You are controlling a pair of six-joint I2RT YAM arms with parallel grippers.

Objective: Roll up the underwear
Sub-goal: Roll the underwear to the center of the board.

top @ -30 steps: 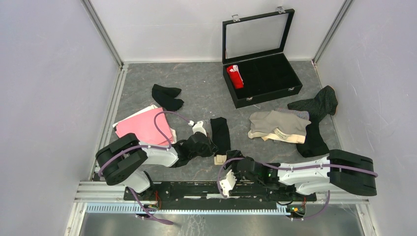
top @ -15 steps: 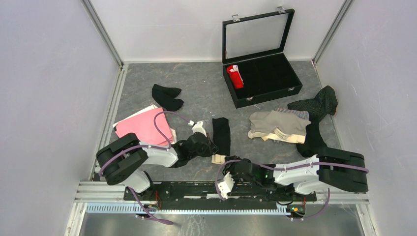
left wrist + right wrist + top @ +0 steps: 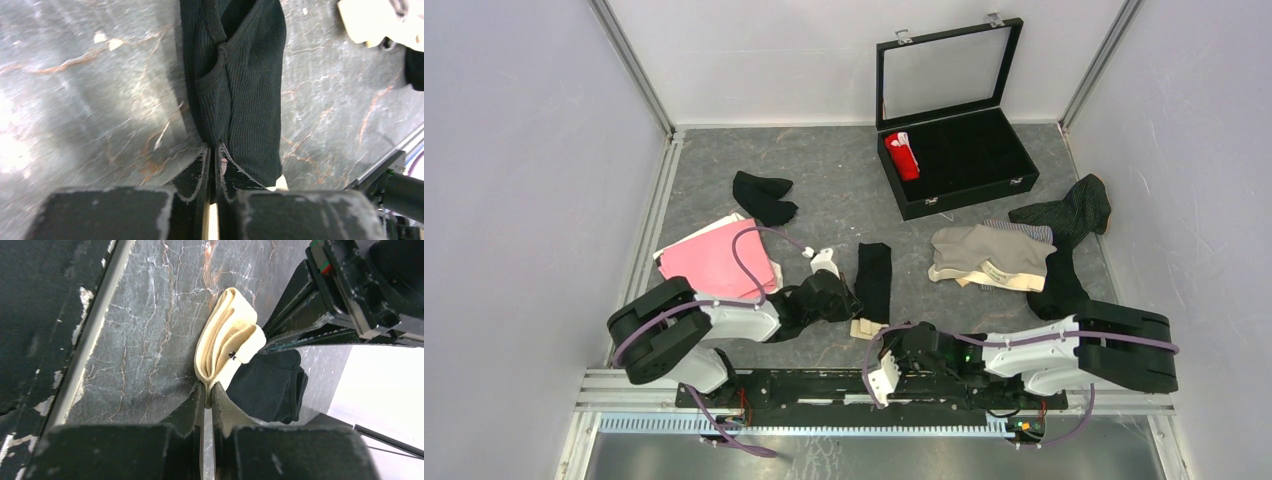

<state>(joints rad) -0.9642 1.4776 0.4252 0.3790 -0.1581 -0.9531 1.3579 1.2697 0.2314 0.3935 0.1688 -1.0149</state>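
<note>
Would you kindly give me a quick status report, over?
Left gripper, jaws shut on black underwear. Right gripper, jaws shut on cream waistband. Not yet rolled. Nothing obstructing.

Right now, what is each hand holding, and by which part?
The left hand pinches the black underwear at its side edge; the right hand pinches the end of its cream waistband.

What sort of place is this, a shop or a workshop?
Probably a robotics test cell: a left arm and a right arm bolted at the edge of a grey table, plain white walls boxing it in, underwear strewn about for practice.
</note>
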